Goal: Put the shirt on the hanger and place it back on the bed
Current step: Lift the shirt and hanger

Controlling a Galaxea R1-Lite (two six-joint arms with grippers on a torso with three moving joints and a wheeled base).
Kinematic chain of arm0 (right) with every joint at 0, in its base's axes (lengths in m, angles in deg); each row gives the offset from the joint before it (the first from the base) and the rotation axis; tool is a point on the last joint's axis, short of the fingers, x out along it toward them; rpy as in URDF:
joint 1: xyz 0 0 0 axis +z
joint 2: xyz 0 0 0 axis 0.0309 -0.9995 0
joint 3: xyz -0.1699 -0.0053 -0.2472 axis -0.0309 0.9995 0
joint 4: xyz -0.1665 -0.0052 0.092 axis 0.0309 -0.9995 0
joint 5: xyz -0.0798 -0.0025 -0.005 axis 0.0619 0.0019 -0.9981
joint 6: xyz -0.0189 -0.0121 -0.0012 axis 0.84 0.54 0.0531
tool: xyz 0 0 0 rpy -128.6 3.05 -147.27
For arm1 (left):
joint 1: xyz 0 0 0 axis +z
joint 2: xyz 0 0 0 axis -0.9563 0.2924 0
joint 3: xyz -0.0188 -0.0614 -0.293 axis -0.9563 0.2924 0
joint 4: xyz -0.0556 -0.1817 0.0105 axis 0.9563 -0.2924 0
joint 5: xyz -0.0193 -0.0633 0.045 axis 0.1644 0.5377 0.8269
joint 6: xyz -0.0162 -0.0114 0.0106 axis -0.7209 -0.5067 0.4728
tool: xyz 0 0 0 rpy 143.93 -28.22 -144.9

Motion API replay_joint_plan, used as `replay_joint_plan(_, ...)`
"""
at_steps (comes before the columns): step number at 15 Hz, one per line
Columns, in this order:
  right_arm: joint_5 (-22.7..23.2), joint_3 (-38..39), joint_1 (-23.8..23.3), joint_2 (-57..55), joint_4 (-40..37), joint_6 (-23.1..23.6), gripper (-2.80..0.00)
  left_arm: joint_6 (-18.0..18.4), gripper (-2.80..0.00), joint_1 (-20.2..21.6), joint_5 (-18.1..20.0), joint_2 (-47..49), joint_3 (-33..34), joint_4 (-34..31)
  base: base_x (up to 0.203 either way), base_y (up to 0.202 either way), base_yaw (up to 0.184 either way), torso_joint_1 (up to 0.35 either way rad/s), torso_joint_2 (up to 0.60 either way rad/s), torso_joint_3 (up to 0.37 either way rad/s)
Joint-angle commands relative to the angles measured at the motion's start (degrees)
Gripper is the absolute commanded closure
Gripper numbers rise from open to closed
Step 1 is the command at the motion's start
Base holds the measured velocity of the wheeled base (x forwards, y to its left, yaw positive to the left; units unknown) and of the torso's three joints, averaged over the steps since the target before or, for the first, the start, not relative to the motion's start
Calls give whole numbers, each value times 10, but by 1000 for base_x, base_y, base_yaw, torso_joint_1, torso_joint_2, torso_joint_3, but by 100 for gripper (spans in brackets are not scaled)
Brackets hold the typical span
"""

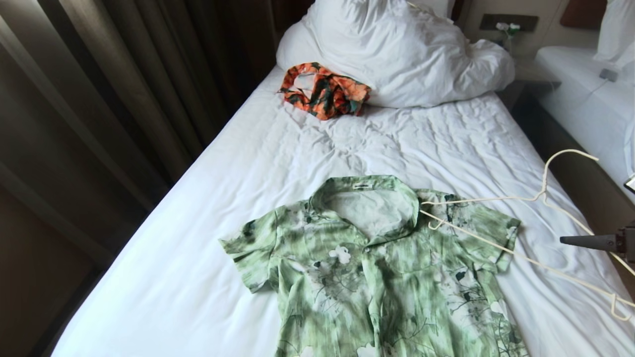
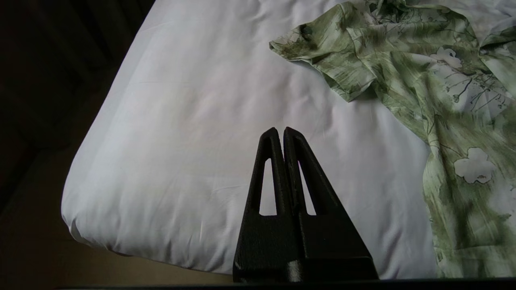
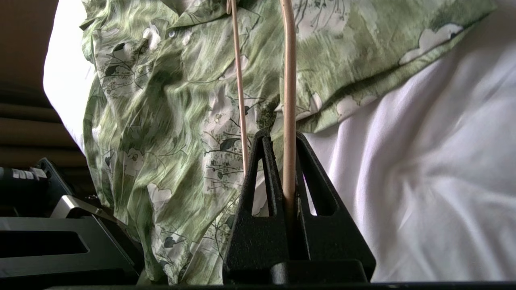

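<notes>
Right gripper [image 3: 287,139] clamping hanger [image 1: 521,225] wire, keeping frame raised at bed's [image 1: 208,208] right edge, far end reaching over shirt [image 1: 377,267] shoulder toward collar, likely for threading. Shirt lying flat, buttoned. Left gripper [image 2: 280,131] hanging closed, empty, beside sleeve.

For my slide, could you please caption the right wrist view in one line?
Right gripper shut on the cream wire hanger, held above the green floral shirt on the bed.
</notes>
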Motion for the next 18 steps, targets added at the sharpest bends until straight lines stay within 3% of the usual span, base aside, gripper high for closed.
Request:
replay_joint_plan(1,7,8,0,65,0,18,0,0,0,0,0,1,0,0,0,0,0,0,0,0)
replay_joint_plan(6,55,22,9,99,29,58,0,0,0,0,0,1,0,0,0,0,0,0,0,0)
replay_joint_plan(10,84,79,27,102,109,129,0,0,0,0,0,1,0,0,0,0,0,0,0,0)
replay_joint_plan(18,201,98,69,26,281,149,0,0,0,0,0,1,0,0,0,0,0,0,0,0)
